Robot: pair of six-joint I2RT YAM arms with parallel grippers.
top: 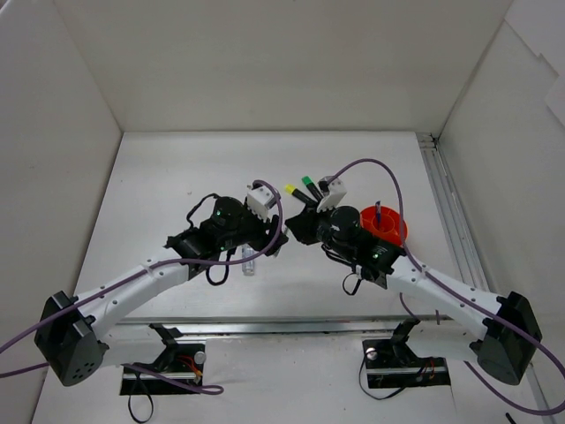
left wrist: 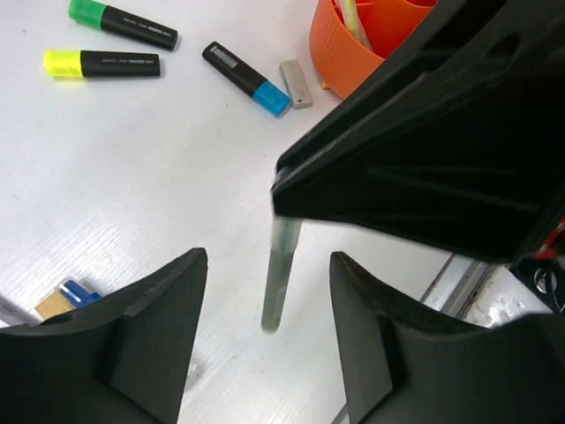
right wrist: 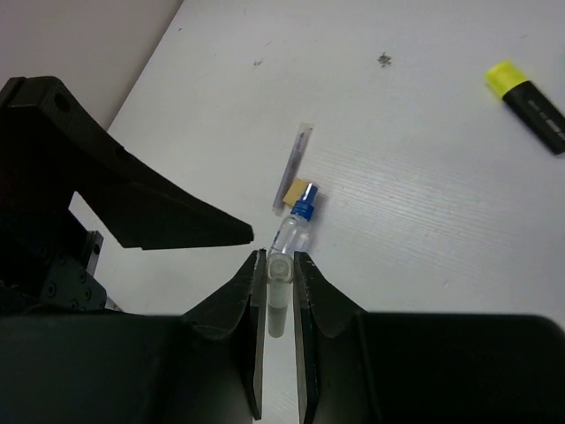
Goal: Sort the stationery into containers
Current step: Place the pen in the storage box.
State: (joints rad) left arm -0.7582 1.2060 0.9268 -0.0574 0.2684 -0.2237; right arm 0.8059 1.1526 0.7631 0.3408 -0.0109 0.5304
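Observation:
My right gripper is shut on a pale translucent stick and holds it upright above the table; the gripper also shows in the top view. My left gripper is open and empty, its jaws on either side of the hanging stick without touching it; it also shows in the top view. The orange-red pot stands to the right and holds a pen. Green, yellow and blue-capped highlighters and a white eraser lie near the pot.
A clear blue-capped tube and a pale strip with a tan piece lie on the table just beyond the right fingers. The two grippers are very close together at mid table. White walls enclose the table; a metal rail runs along the right.

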